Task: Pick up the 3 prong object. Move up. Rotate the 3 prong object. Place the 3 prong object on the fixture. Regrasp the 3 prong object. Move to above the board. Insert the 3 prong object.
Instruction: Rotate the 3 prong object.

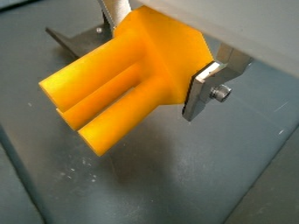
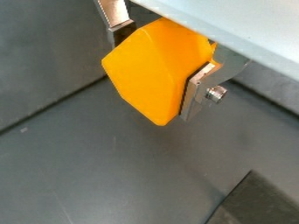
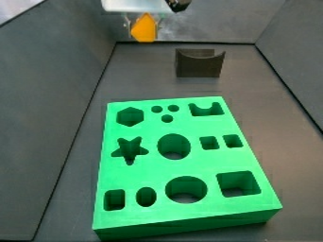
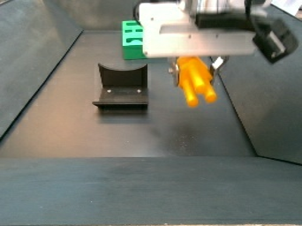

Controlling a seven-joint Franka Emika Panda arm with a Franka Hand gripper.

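Gripper (image 4: 195, 64) fingers (image 1: 205, 90) clamp the 3 prong object (image 4: 196, 81) beside the fixture (image 4: 120, 86).

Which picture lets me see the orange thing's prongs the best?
A wrist view: the 3 prong object, held in the gripper above the floor, shows its prongs large and side by side. The other wrist view shows only its blunt body. One side view shows prongs smaller; the other, a small orange bit.

I am holding the orange piece up over the dark floor.

The gripper (image 2: 155, 66) is squeezing the 3 prong object (image 2: 149, 72) between its two silver fingers (image 2: 198, 94). A bolt is showing on one finger. The piece is hanging above the grey floor (image 2: 82, 166) and is not touching it.
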